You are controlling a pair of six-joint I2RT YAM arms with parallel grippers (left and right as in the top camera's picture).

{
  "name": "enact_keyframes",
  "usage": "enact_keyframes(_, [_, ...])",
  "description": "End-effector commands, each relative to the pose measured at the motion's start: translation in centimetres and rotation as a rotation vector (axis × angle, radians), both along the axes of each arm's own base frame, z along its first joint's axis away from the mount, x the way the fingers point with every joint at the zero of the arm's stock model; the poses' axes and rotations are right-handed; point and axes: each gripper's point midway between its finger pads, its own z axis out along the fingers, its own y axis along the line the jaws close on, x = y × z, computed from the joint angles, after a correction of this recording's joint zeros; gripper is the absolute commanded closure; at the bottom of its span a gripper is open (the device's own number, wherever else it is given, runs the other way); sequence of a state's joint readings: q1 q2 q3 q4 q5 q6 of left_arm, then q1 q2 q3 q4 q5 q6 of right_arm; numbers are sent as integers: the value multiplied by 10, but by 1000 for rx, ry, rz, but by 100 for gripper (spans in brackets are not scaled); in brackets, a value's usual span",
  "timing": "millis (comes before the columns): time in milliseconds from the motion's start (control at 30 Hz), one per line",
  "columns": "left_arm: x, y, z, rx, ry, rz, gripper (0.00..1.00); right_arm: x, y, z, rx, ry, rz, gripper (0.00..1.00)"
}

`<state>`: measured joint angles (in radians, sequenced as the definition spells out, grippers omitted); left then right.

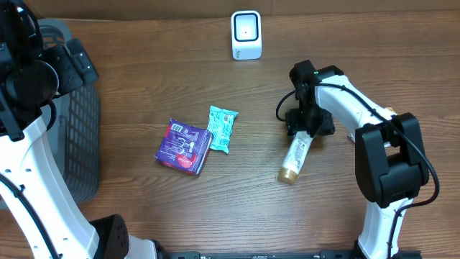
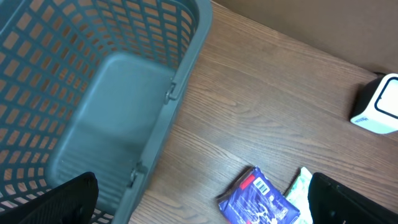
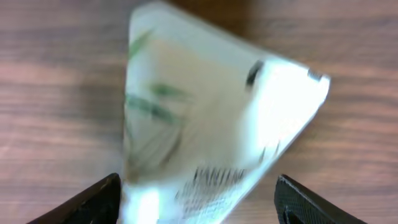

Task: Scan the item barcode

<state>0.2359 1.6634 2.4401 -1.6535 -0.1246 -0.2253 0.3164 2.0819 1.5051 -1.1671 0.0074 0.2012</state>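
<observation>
At the left edge of the surface (image 1: 144,72) a grey basket (image 1: 79,129) is seen. The left fingers (image 2: 68,199) are spread wide by its rim, with nothing between them. Near the middle, a purple packet (image 1: 184,147) and a teal packet (image 1: 222,129) are laid touching. A white scanner (image 1: 246,34) is stood at the far edge. Further right, the tube (image 1: 295,157) is laid flat, its crimped end straddled by the right fingers (image 3: 93,202), which are parted, not clamped.

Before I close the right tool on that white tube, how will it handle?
The tube probably squashes: it looks like soft plastic with a flat crimped end. Lying on its side, its round gold cap end may roll if nudged.
</observation>
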Motion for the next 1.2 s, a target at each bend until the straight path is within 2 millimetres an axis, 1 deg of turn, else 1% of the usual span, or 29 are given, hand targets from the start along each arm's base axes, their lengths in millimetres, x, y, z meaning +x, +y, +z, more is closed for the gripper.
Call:
enact_keyframes(0, [0, 1, -1, 8, 6, -4, 0, 19, 19, 37, 92, -75, 16, 21])
enact_keyframes(67, [0, 1, -1, 8, 6, -4, 0, 21, 19, 59, 96, -97, -32, 19])
enact_keyframes(133, [0, 1, -1, 9, 6, -4, 0, 14, 17, 75, 90, -94, -99, 18])
enact_keyframes(200, [0, 1, -1, 8, 6, -4, 0, -1, 12, 85, 69, -58, -189, 17])
enact_keyframes(267, [0, 1, -1, 8, 6, -4, 0, -17, 6, 88, 43, -9, -235, 17])
enact_keyframes(333, [0, 1, -1, 9, 6, -4, 0, -34, 1, 86, 12, 52, -244, 18])
enact_keyframes(433, [0, 1, -1, 8, 6, -4, 0, -57, -7, 79, -39, 134, -238, 26])
enact_keyframes(567, [0, 1, -1, 8, 6, -4, 0, -80, -15, 73, -60, 169, -237, 48])
enact_keyframes(633, [0, 1, -1, 8, 6, -4, 0, -90, -19, 74, -53, 152, -241, 53])
enact_keyframes(700, [0, 1, -1, 9, 6, -4, 0, -97, -18, 72, -26, 129, -245, 54])
enact_keyframes(767, [0, 1, -1, 9, 6, -3, 0, -106, -12, 65, 37, 117, -253, 54])
enact_keyframes(933, [0, 1, -1, 8, 6, -4, 1, -123, 21, 37, 202, 141, -236, 54])
enact_keyframes(1033, [0, 1, -1, 8, 6, -4, 1, -133, 29, 18, 185, 137, -252, 53])
enact_keyframes(1100, [0, 1, -1, 8, 6, -4, 1, -140, 26, 10, 133, 132, -280, 53])
enact_keyframes(1167, [0, 1, -1, 8, 6, -4, 0, -144, 20, 6, 88, 128, -293, 53])
